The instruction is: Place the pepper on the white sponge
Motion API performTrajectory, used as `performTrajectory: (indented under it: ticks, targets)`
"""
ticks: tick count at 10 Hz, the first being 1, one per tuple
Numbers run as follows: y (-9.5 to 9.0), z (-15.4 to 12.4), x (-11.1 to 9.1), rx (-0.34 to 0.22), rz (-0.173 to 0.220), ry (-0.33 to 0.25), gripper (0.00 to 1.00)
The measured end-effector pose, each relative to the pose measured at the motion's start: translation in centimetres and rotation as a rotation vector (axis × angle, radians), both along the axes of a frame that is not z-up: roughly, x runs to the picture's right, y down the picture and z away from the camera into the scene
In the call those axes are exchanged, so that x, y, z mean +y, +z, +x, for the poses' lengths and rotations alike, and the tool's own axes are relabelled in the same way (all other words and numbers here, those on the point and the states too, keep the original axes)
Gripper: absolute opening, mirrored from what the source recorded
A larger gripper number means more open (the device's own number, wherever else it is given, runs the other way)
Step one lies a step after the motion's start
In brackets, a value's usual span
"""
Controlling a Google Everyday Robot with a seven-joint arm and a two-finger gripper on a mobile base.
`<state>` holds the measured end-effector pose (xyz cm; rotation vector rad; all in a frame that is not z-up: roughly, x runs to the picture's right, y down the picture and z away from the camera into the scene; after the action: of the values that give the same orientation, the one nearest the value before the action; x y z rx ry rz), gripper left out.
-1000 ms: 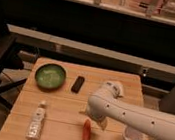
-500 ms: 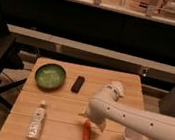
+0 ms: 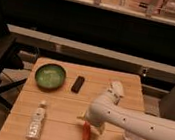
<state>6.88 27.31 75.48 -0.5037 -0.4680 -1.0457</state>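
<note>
Hardly any movement since a second ago: only a slight dip of the white arm (image 3: 137,125) toward the counter (image 3: 23,109), with the pepper (image 3: 86,133) in the same spot. Found near the front edge, well to the right of the green bowl (image 3: 50,75) and nearer the camera, red-orange and slim, pointing roughly front to back. Gripper (image 3: 91,120) right over the far end of the pepper, about touching, on that same side of the bowl; spread open, not yet pinching. White sponge (image 3: 116,88) further right of the bowl, past the black block (image 3: 78,84), about level with the bowl toward the back and partly covered by the arm. Judged by looks: light, smooth and probably a little slippery, stiff enough to keep shape but round, so apt to roll or swivel if pinched near a tip. Best taken across the middle, at the thickest part, squeezing the narrow way, firmly but without crushing. Likely to settle a little into the soft sponge; worth lowering close and laying lengthwise before letting go, to guard against a roll off the side.
</note>
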Motion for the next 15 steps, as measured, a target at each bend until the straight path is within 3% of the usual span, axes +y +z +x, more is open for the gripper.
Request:
performTrajectory:
  ticks: [9, 11, 15]
  targets:
    - [0.8, -0.5, 2.2, -0.028, -0.009, -0.028, 0.77]
    - [0.9, -0.4, 2.5, -0.028, -0.012, -0.031, 0.62]
    - [1.2, -0.8, 2.8, -0.034, -0.013, -0.041, 0.22]
